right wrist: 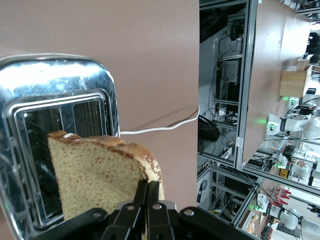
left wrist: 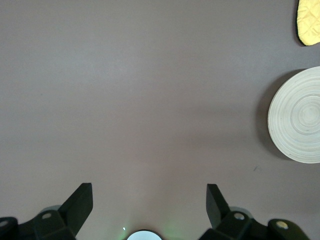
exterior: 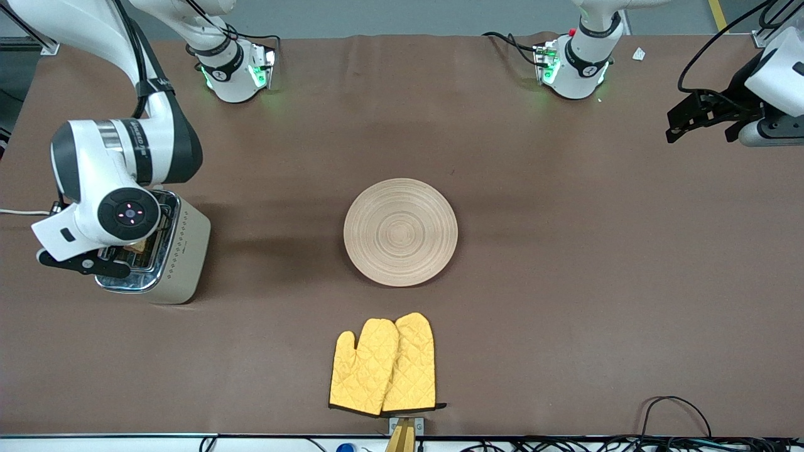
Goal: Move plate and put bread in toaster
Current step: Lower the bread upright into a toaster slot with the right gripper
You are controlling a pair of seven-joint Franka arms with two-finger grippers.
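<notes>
Even, soft overhead light fills the scene, with faint shadows beside the plate point(exterior: 401, 231) and toaster point(exterior: 179, 254). Near the right gripper point(right wrist: 146, 207), the toaster's chrome top glares brightly; the bread point(right wrist: 100, 175) it clamps looks sharp.

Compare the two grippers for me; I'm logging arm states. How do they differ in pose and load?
The right gripper is over the toaster, its fingers shut on the bread above a slot. The left gripper waits over bare table at the left arm's end, fingers open, holding nothing. The plate lies apart from both. Both have dark two-finger hands.
</notes>
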